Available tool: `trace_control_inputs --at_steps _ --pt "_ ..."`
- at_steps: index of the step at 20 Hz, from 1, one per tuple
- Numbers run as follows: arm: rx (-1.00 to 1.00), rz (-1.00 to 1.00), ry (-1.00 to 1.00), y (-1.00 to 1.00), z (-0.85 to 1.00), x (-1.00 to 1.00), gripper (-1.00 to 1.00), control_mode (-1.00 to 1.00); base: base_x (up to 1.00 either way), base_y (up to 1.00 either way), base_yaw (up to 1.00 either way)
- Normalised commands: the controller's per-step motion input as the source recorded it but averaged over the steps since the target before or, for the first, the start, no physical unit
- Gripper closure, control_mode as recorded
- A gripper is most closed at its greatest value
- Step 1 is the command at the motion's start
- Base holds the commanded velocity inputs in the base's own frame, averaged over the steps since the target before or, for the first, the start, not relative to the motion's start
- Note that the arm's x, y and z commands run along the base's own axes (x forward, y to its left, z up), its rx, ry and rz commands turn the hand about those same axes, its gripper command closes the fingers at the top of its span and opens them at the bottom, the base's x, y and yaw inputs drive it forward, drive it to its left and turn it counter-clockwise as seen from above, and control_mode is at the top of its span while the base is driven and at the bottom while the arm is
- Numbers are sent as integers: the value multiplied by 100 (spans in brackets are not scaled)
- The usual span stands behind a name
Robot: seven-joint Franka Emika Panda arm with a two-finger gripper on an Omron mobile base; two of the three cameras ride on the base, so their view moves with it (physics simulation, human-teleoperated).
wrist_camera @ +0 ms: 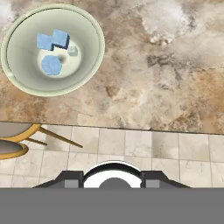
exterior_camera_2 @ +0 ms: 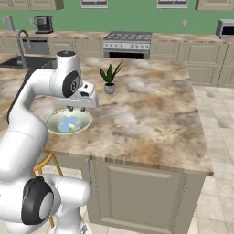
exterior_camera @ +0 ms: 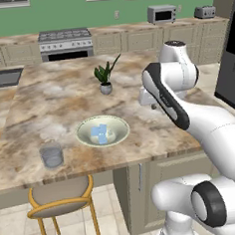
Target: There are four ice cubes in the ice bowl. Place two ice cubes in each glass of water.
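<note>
The ice bowl stands near the island counter's front edge, cream-green and shallow. Several light-blue ice cubes lie in its middle. The hand view shows this ice bowl at the upper left with the ice cubes loose inside. One glass of water stands left of the bowl, close to the counter edge. My gripper hangs above the counter just right of the bowl, near the front edge, pointing down. Its fingertips stand apart with nothing between them.
A small potted plant stands behind the bowl at mid-counter. A yellow-framed stool sits below the counter edge under the glass. A sink is set in the far left counter. Bare marble stretches right of the bowl.
</note>
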Motion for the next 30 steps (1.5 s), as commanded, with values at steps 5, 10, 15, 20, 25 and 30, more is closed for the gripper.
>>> trace_control_inputs --at_steps 5,10,15,20,25,30 --pt "0 0 -1 8 0 -22 -100 -100 0 0 0" --pt "0 0 0 81 0 -4 -100 -100 0 0 0" --pt "0 0 7 97 -2 1 -100 -100 0 0 0" --pt "0 0 12 68 -15 30 -100 -100 0 0 0" --pt "0 0 12 42 -35 22 -100 -100 0 0 0" --pt "0 0 13 5 -47 0 -100 -100 0 0 0"
